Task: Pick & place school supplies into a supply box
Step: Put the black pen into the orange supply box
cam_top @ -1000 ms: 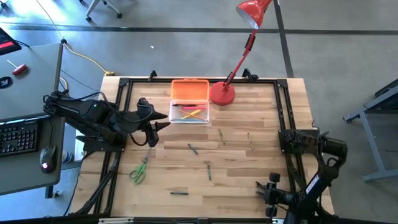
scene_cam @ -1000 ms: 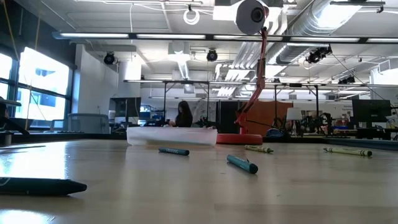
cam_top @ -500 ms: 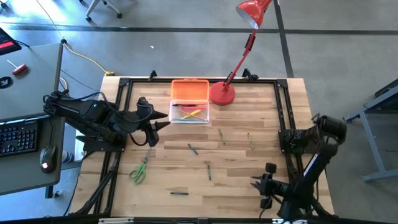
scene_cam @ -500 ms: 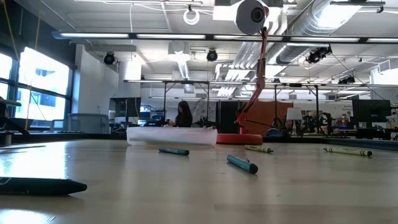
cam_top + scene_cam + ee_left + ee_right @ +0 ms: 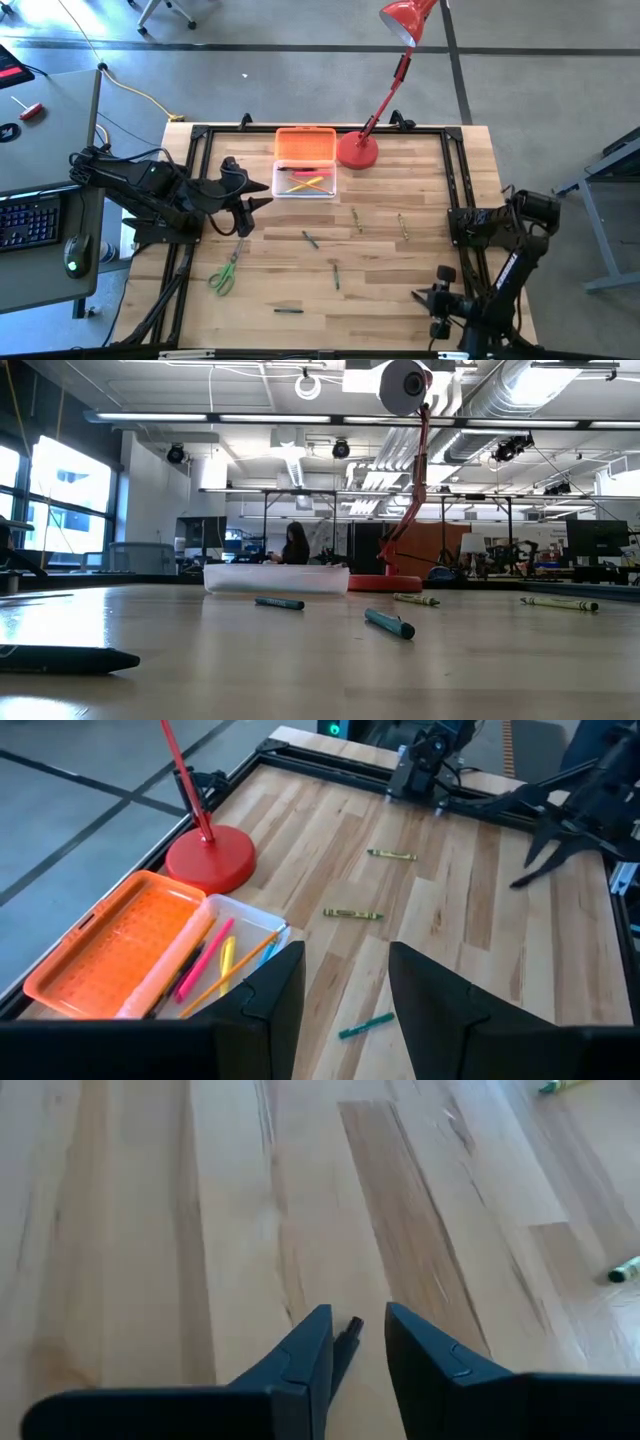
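The supply box [image 5: 305,165] lies open at the table's far middle, its orange lid [image 5: 120,950] flat behind the clear base [image 5: 225,955], which holds pink, yellow and orange sticks. My left gripper [image 5: 262,195] hovers open just left of the box, nothing between its fingers [image 5: 347,960]. Green crayons [image 5: 311,239] [image 5: 336,274], olive ones [image 5: 356,218] [image 5: 403,226], a black one [image 5: 288,310] and green scissors [image 5: 225,272] lie flat on the wood. My right gripper [image 5: 418,298] hangs open over bare wood near the near right corner. A thin dark stub [image 5: 350,1330] shows between its fingers. My right gripper has the thin dark stub [image 5: 346,1342] lying along the inner side of one finger [image 5: 310,1350], with wood showing between it and the other finger. I cannot tell whether the stub is touched or what it is.
The red lamp's round base [image 5: 357,150] stands right beside the box, its stem leaning to the far right. A black frame rail [image 5: 450,180] runs round the table's edges. Bare wood lies between the crayons and the near edge.
My right arm has lifted its gripper up from the table near the near right corner, shifting only slightly sideways. The crayons, scissors and box lie as before.
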